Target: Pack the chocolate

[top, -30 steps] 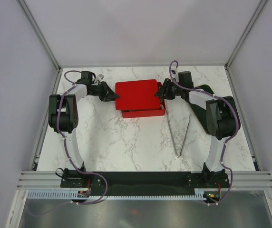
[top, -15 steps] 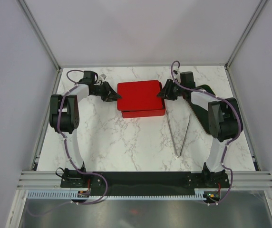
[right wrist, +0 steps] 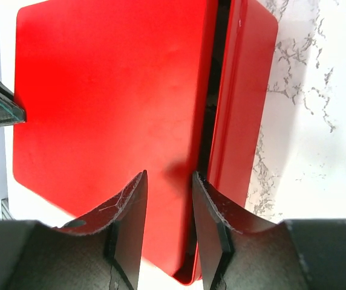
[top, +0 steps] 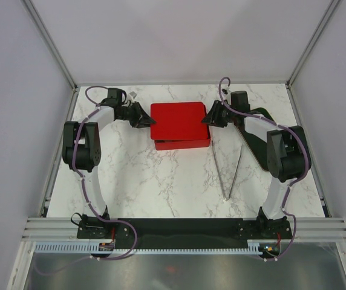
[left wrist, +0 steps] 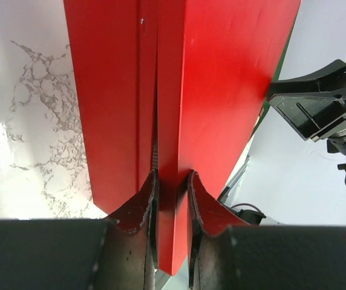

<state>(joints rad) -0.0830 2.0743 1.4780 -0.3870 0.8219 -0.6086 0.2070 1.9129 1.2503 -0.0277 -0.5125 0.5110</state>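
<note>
While lid (top: 175, 119) is sitting askew over box (top: 182, 144), shifted toward 12 o'clock, left gripper (top: 144, 119) is pinching its 9 o'clock edge, fingers nearly closed. Right gripper (top: 207, 118) is meeting the 3 o'clock edge, fingers slightly apart; grip unclear. Chocolate: hidden from all views. Tongs (top: 227, 172) are lying at 5 o'clock; table (top: 143, 175) is lying bare toward 6 o'clock.

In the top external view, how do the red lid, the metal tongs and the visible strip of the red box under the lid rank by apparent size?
1. red lid: clearly the largest.
2 and 3. metal tongs and box strip: both are long, thin and similar in length, so I would not rank them.
</note>
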